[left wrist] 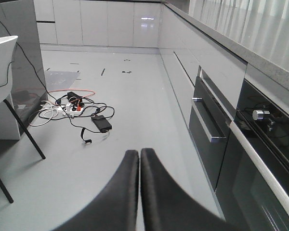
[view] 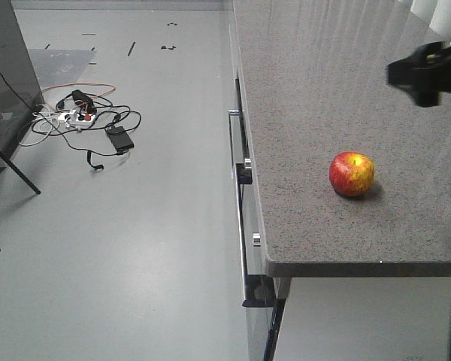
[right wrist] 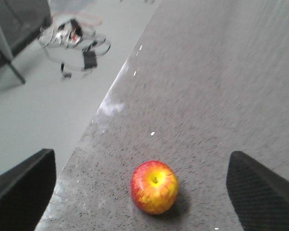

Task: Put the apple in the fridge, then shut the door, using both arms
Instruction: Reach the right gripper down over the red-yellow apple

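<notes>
We're looking down at the apple (view: 352, 174), sitting upright on the speckled grey worktop (view: 323, 90) with its stem dimple facing up. It is red with yellow streaks and lies nearer the worktop's front corner than its far end, set in from both edges. Nothing is touching it.

In the right wrist view, the right gripper (right wrist: 140, 155) is spread wide. One dark finger (right wrist: 24, 185) is at the left of the picture, out over the worktop's edge, and the other is at the right, above the stone. The apple (right wrist: 154, 186) lies between them, clear of both, so this gripper holds nothing. From the front camera we catch only a black part of the right gripper (view: 428, 71) at the upper right, above the worktop and well apart from the fruit.

Over to the left gripper (left wrist: 139, 154): its two dark fingers are pressed together along their length with nothing between them. It hangs over the bare grey floor (left wrist: 135, 101), pointing down the aisle.

To its right runs a row of grey cabinet fronts with an oven (left wrist: 265, 144), its silver knob showing. A tangle of cables and a power strip (left wrist: 77, 108) lies on the floor to the left.
</notes>
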Robot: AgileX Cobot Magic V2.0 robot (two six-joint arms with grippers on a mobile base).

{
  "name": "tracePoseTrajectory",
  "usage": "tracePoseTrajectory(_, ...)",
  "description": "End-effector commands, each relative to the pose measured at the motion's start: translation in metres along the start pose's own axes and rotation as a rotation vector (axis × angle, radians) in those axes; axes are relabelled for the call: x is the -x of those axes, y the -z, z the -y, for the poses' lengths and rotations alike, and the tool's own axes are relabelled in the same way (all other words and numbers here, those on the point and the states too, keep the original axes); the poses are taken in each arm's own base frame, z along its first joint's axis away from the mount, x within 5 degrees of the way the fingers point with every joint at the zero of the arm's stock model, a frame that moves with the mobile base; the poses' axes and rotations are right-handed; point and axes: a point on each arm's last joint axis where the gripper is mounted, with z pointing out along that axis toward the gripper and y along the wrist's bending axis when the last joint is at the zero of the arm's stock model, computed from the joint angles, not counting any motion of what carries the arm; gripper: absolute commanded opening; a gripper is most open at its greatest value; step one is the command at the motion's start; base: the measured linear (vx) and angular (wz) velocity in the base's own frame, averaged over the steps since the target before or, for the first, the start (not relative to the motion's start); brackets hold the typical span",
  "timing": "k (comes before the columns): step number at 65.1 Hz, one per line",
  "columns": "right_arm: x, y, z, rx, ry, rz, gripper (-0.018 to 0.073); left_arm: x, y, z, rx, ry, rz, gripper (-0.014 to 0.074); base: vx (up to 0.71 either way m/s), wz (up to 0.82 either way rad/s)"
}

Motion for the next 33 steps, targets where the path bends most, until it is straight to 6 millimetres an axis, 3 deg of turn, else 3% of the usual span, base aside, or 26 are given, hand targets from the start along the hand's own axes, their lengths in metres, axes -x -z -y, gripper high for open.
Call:
tracePoseTrajectory(1, 0.015, -0.026, 0.005, 0.018, -0.031, 0.02, 0.0696, 0.013, 0.003, 0.003, -0.031, 0.001, 0.102, -0.0007, 0.0, 0.0)
tracePoseTrajectory(17, 0.003, -0.111, 0.006, 0.073, -0.047, -0.122, 0.0687, 0.013, 0.003, 0.003, -0.031, 0.001, 0.102, -0.0007, 0.0, 0.0)
tracePoseTrajectory(33, -0.011, -0.154, 0.016, 0.003, -0.054, -0.181, 0.0679, 0.013, 0.003, 0.003, -0.031, 0.001, 0.101, -0.0007, 0.0, 0.0)
